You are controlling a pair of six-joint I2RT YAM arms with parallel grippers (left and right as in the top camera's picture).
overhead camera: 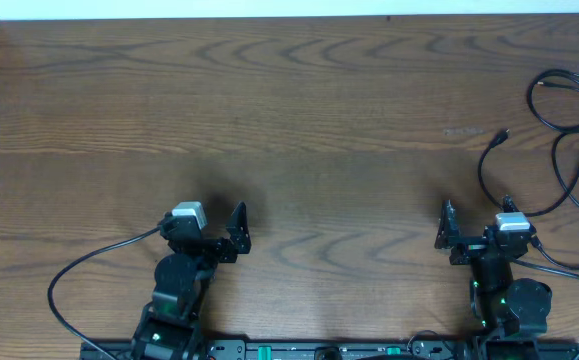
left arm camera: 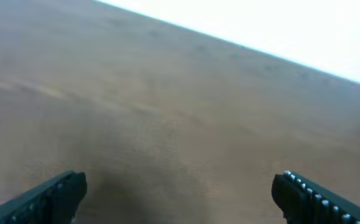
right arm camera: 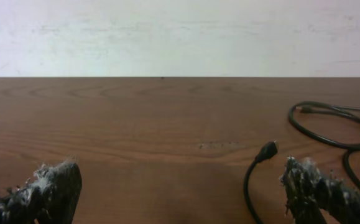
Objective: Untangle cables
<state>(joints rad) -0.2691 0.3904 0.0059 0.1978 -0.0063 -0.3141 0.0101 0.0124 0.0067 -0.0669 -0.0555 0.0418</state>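
The cables [overhead camera: 503, 134] are thin black cords in loose overlapping loops at the table's far right, with one small plug pointing toward the back right. My right gripper [overhead camera: 476, 228] stands open just left of them and touches none. In the right wrist view, that plug [right arm camera: 267, 150] sits just inside the frayed right fingertip [right arm camera: 304, 180], its cord curving down beside it. Another loop [right arm camera: 290, 119] lies farther right, and nothing is between the fingers of the right gripper [right arm camera: 180, 186]. My left gripper [overhead camera: 214, 230] is open over bare wood at the front left, empty in its own view [left arm camera: 180, 193].
The brown wooden table [overhead camera: 289, 120] ends at a white wall at the back. Thicker black arm cables run along the front edge by both bases, one [overhead camera: 79, 270] at the left and one [overhead camera: 569, 262] at the right.
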